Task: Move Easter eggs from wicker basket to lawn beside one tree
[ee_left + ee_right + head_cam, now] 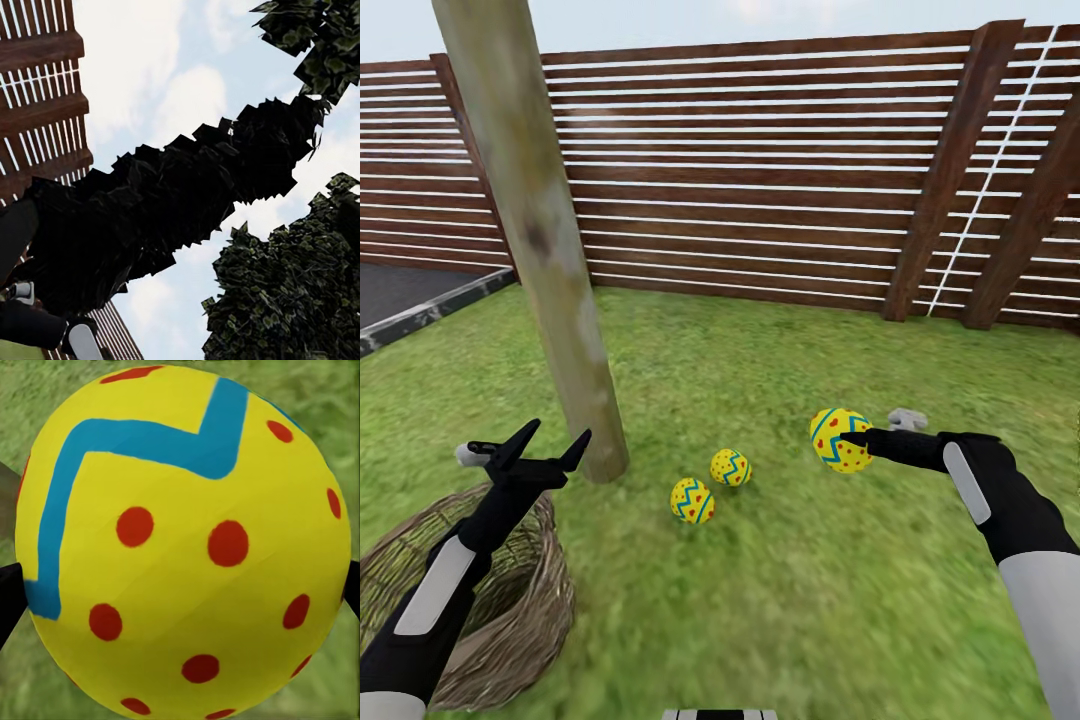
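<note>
Two yellow Easter eggs (692, 501) (730, 467) lie on the lawn (780, 590) just right of the tree trunk (540, 240). A third egg (840, 440) (187, 540), yellow with a blue zigzag and red dots, hangs above the grass with my right gripper (852, 440) shut on it. My left gripper (548, 440) stands open, fingers spread, above the far rim of the wicker basket (510, 620) at the lower left. The basket's inside is partly hidden by my left arm; I see no egg in it.
A dark slatted wooden fence (780, 170) runs across the back with thick posts at the right. A stone-edged asphalt strip (400, 295) lies at the far left. A small grey part of my right gripper shows against the grass. The left wrist view points up at sky and foliage (292, 292).
</note>
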{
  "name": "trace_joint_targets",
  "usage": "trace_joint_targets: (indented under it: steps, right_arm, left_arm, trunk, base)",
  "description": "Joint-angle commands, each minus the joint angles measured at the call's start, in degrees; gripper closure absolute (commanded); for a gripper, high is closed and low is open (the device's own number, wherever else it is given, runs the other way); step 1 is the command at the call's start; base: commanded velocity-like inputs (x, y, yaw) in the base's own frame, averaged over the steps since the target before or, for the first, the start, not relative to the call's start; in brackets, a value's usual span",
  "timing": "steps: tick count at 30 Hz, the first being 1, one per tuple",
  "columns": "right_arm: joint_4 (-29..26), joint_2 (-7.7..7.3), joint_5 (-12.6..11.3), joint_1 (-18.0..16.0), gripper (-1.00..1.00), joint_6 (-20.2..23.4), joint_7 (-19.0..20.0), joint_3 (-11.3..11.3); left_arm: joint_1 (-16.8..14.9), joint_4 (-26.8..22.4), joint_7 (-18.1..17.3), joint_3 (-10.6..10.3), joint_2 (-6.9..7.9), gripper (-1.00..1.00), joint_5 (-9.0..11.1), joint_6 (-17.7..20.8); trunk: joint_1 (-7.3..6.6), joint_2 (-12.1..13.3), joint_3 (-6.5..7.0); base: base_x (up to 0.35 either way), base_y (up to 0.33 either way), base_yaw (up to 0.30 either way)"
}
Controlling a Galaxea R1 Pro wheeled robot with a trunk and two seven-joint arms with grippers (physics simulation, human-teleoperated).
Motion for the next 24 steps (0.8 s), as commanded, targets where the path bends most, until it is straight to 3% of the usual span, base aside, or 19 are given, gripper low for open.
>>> trace_joint_targets:
  steps: [1, 8, 24]
  right_arm:
    - [-0.08, 0.01, 0.11, -0.03, 1.00, 0.26, 0.21, -0.10]
    - [-0.41, 0.14, 0.90, -0.03, 1.00, 0.26, 0.30, 0.15]
    - [0.04, 0.19, 0.91, -0.03, 1.00, 0.19, 0.30, -0.01]
  left_arm:
    - [-0.02, 0.00, 0.01, -0.01, 0.02, -1.00, 0.28, 0.36]
    - [-0.02, 0.00, 0.01, 0.01, 0.02, -1.00, 0.28, 0.36]
    - [-0.02, 0.00, 0.01, -0.02, 0.02, -1.00, 0.28, 0.36]
  trunk:
    - [-0.01, -0.02, -0.05]
    - [-0.01, -0.02, -0.04]
    - [-0.01, -0.02, -0.04]
  base:
    - [0.000, 0.000, -0.010]
    - [0.000, 0.000, -0.041]
    - [0.000, 0.000, -0.278]
